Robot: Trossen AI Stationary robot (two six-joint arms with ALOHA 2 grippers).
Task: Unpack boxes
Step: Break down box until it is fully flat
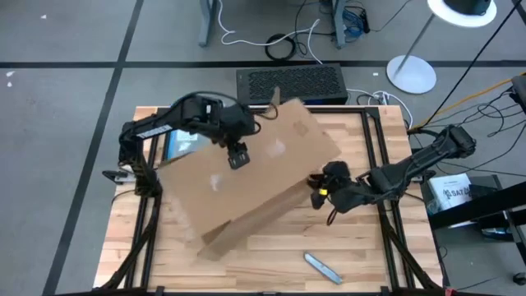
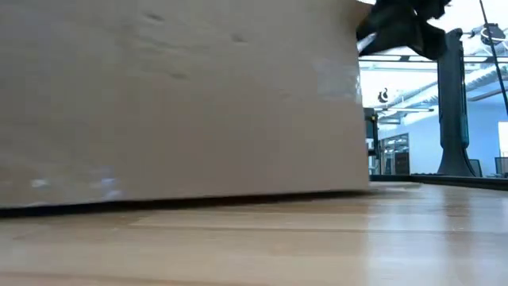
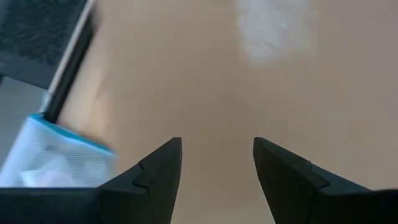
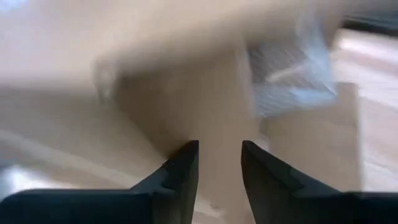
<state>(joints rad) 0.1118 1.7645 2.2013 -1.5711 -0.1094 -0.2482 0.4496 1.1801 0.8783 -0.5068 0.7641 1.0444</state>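
Jaws spread on both: left gripper hovers over box top, right gripper at its right edge, nothing pinched. Box lies tilted mid-counter. We judge it light, stiff, tape slippery; best hold at flap edge.

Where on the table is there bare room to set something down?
Free: the wooden table's near strip, between the cardboard box and a small silver tool, and its near left corner. Crowded: the middle, under the box, and its right side by the right claw.
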